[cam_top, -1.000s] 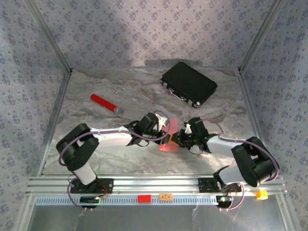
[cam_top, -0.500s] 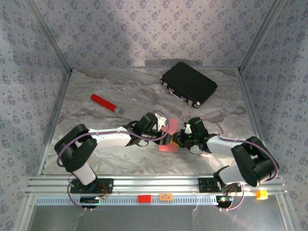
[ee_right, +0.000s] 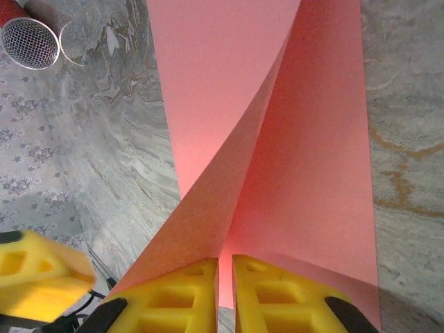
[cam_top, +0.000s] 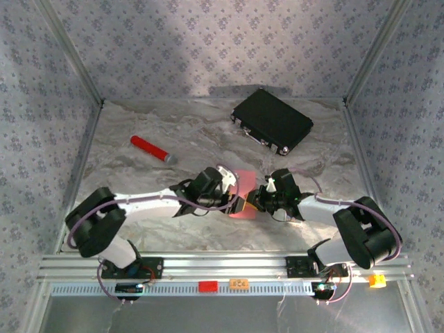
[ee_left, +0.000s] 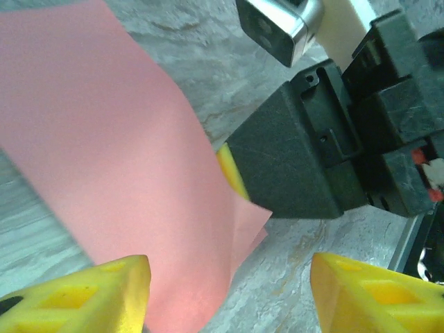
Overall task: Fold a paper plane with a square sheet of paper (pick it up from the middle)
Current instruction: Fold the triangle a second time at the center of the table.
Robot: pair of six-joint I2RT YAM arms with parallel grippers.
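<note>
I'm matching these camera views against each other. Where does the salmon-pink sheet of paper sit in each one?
Top external: the salmon-pink sheet of paper lies just below picture centre.
Left wrist: it covers the left and middle.
Right wrist: it runs from top centre to the bottom.
Shared landmark: the right end effector, shut on the sheet; black body at right in the left wrist view, yellow fingers at bottom in its own.

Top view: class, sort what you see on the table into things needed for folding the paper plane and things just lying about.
Part of the job: pink paper; right end effector, pinching the paper; left end effector, open beside it.
Lying about: red tube with a grey cap; black case.
</note>
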